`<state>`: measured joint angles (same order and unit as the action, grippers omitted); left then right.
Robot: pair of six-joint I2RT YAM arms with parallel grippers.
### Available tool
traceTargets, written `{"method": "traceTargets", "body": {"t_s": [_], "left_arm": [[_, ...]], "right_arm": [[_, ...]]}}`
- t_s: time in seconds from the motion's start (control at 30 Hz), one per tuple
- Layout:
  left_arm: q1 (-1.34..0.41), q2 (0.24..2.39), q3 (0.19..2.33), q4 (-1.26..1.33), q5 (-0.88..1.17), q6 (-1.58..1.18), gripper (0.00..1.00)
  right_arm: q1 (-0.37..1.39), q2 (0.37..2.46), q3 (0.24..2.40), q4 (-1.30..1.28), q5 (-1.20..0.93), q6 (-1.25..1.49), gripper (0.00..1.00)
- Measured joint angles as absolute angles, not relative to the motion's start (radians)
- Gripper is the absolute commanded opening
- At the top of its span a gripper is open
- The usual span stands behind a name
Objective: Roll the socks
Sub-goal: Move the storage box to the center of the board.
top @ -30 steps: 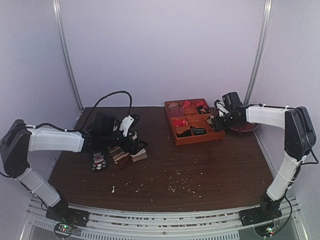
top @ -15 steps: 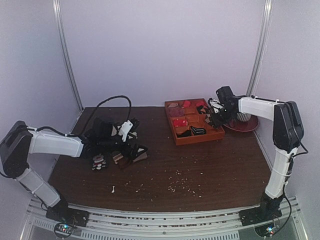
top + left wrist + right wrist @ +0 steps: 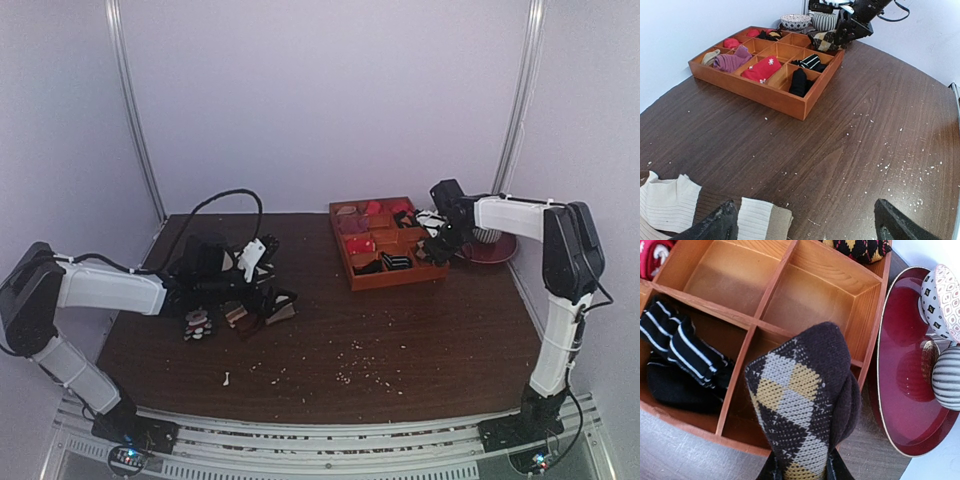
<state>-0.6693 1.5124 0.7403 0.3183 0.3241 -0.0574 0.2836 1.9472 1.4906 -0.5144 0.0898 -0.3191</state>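
The rolled argyle socks [image 3: 800,405], dark with cream and yellow diamonds, are pinched in my shut right gripper [image 3: 800,474]. They hang just above the near right compartment of the orange wooden tray [image 3: 775,285]. From overhead, the right gripper [image 3: 441,244] sits over the tray's right end [image 3: 395,280]. The left wrist view shows the socks [image 3: 824,41] far off at the tray's back corner. My left gripper [image 3: 805,226] is open, low over the table at the left [image 3: 268,292], with nothing between its fingers.
Brown-and-cream striped socks [image 3: 670,202] lie beside the left fingers [image 3: 245,312], and a dark sock with a small figure print [image 3: 197,322] lies left of them. Other rolled socks fill several tray compartments. A red plate [image 3: 900,365] with patterned bowls [image 3: 940,290] stands right of the tray.
The right arm has swung its elbow inward, carrying the socks a little lower over the tray's right end. The left arm has barely moved, jaws still wide.
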Motion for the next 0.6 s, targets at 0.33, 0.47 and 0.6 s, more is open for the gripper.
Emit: {"method": "traceTargets", "body": {"t_s": [0.33, 0.47, 0.6], "left_arm": [[-0.669, 1.512, 0.740, 0.322, 0.327, -0.051, 0.93], [-0.669, 1.512, 0.740, 0.322, 0.334, -0.049, 0.94], [-0.669, 1.512, 0.739, 0.322, 0.337, -0.045, 0.93]], "right_arm": [[0.383, 1.980, 1.485, -0.493, 0.216, -0.367, 0.04], [0.435, 1.947, 1.408, -0.422, 0.247, -0.382, 0.04], [0.464, 1.919, 1.365, -0.385, 0.208, -0.356, 0.04]]}}
